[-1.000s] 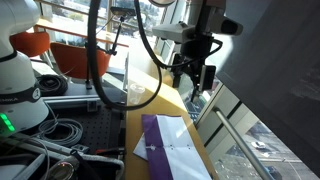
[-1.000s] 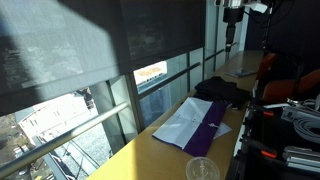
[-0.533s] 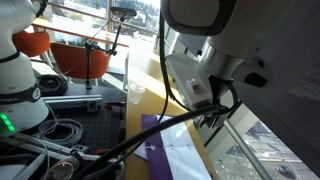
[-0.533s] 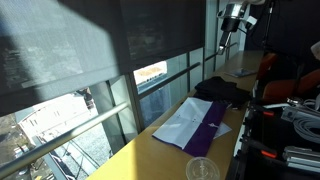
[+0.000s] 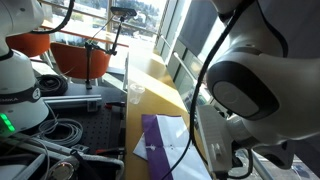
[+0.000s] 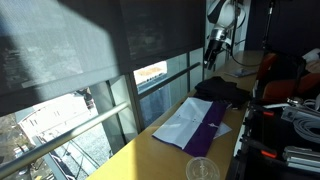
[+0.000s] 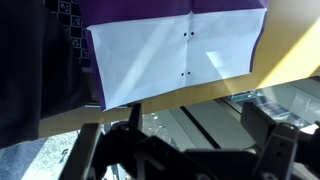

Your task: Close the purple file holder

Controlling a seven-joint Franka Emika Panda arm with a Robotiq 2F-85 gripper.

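The purple file holder (image 6: 211,116) lies open on the wooden table, with white paper sheets (image 6: 178,126) on its window-side half. It also shows in an exterior view (image 5: 157,140) and in the wrist view (image 7: 130,10), where the white sheet (image 7: 170,55) has four punch holes. My gripper (image 6: 213,50) hangs high above the table, close to the file holder. In the wrist view the gripper (image 7: 190,150) is open and empty, over the table's window edge.
A clear plastic cup (image 6: 202,168) stands at the near table end and shows in an exterior view (image 5: 135,95). A black cloth (image 6: 222,90) lies beyond the file holder and shows in the wrist view (image 7: 30,70). Windows run along one table edge. Cables and equipment (image 5: 60,130) lie along the other.
The arm has swung along the table toward the file holder and lowered. It now fills the right side of one exterior view.
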